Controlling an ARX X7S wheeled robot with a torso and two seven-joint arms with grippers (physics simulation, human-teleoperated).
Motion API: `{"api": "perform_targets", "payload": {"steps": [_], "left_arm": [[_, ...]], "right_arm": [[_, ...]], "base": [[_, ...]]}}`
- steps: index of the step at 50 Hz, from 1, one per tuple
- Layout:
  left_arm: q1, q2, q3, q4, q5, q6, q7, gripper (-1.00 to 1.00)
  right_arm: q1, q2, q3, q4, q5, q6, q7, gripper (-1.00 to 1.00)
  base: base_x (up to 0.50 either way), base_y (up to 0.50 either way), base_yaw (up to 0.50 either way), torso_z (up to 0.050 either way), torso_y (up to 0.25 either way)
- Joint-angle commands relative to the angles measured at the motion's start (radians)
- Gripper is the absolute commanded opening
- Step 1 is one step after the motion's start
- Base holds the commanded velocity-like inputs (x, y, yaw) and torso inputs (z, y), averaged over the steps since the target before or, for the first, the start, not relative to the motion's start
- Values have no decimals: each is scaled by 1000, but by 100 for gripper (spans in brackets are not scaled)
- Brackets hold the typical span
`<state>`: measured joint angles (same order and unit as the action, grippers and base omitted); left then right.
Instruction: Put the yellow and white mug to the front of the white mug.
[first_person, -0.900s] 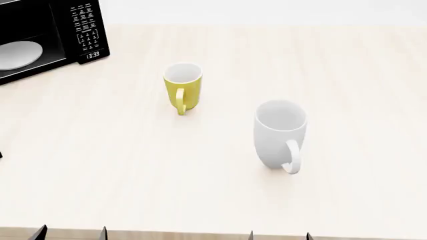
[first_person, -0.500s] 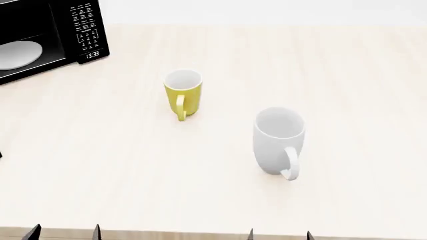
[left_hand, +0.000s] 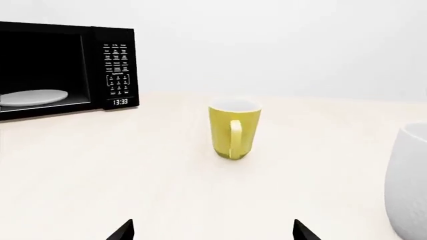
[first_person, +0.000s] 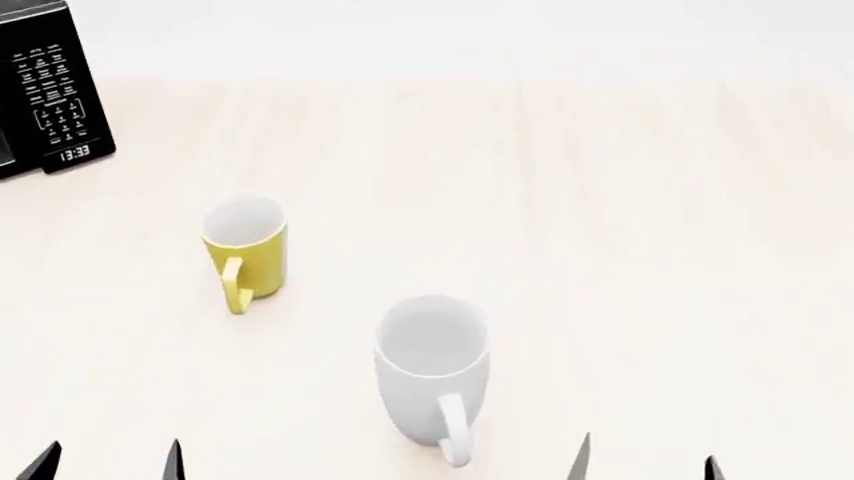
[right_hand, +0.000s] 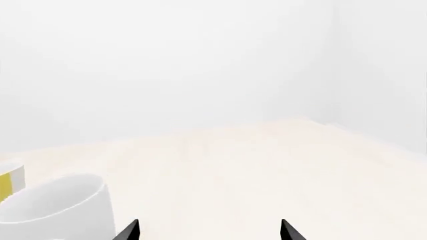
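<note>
- The yellow and white mug is seen upright on the pale wooden table, in the left half of the head view at about mid-height, with its yellow loop handle turned toward the lower edge of the frame.
- The white mug is seen upright in the lower centre of the head view, right of and below the yellow and white mug; the two are apart, with bare table between them. Its handle is also turned toward the lower edge.
- A black microwave is placed at the upper left corner of the head view, only its keypad side being shown there.
- In the left wrist view the yellow and white mug is shown near the centre, the microwave at the upper left with a white plate inside, and part of the white mug at the right edge.
- Of the left gripper only two dark fingers' tips are seen at the lower left edge of the head view; they are held apart and nothing is between them.
- The right gripper is likewise shown by two tips at the lower right edge, spread apart and touching nothing.
- In the right wrist view the white mug is seen at the lower left, with a sliver of the yellow and white mug beyond it.
</note>
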<state>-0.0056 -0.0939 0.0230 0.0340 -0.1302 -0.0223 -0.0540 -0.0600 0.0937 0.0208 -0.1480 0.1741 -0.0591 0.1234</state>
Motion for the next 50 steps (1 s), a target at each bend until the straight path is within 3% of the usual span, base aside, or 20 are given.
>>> {"api": "perform_targets", "payload": {"steps": [1, 24, 42, 50], "left_arm": [[5, -19, 12, 8, -21, 15, -2, 100], [-1, -41, 30, 1, -48, 12, -17, 100], [-25, -49, 30, -33, -67, -6, -43, 100], [-90, -48, 48, -168, -51, -25, -49, 100]], "right_arm": [[-17, 26, -22, -26, -49, -34, 29, 100], [-25, 25, -30, -37, -73, -34, 108, 100], [-14, 39, -58, -44, -37, 14, 115, 100], [-20, 47, -61, -55, -34, 16, 128, 100]], "base": [[500, -148, 0, 0, 0], [500, -97, 0, 0, 0], [0, 0, 0, 0, 0], [0, 0, 0, 0, 0]]}}
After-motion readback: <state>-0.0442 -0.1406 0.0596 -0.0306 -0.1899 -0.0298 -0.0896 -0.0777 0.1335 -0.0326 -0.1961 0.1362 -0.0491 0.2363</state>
